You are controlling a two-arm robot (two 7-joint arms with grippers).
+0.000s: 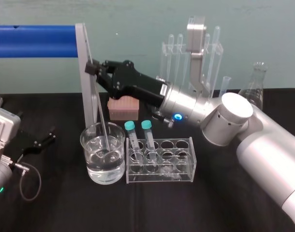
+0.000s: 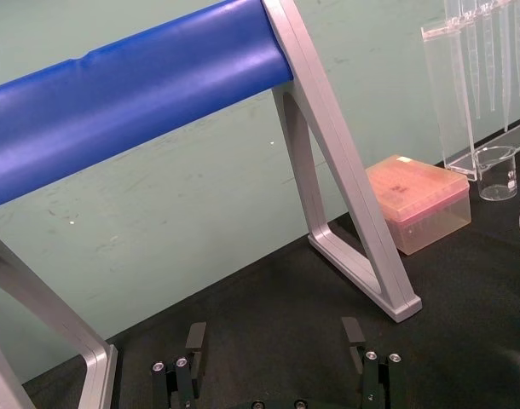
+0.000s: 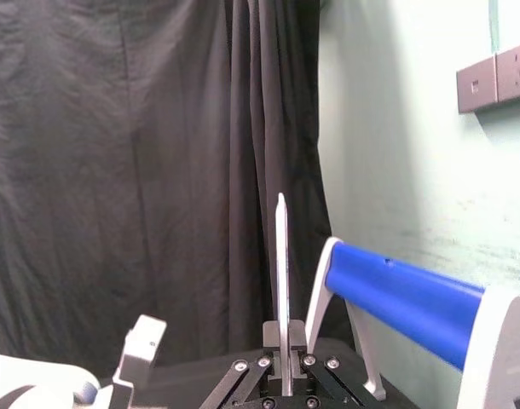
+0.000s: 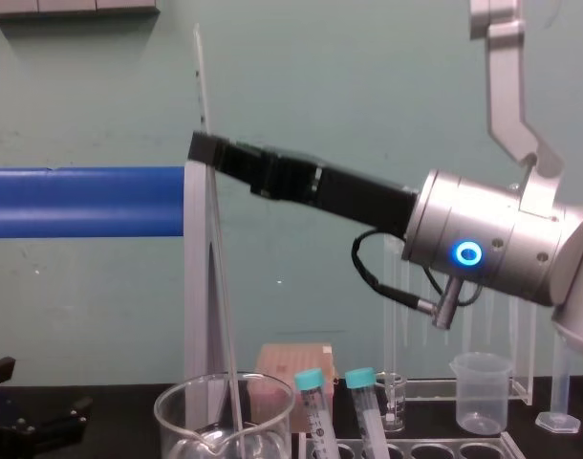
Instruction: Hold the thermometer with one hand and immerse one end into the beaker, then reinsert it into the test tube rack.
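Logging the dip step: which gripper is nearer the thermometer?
Right. The right gripper is clamped on the thermometer above the beaker; the left gripper sits open, low, well left of it.

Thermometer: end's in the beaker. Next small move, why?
Probably lower the long clear glass thermometer further: the black right gripper is shut on it, its lower end is immersed in the wide glass beaker; it must dip deeper before reaching the clear test tube rack. Left gripper rests open, far left.
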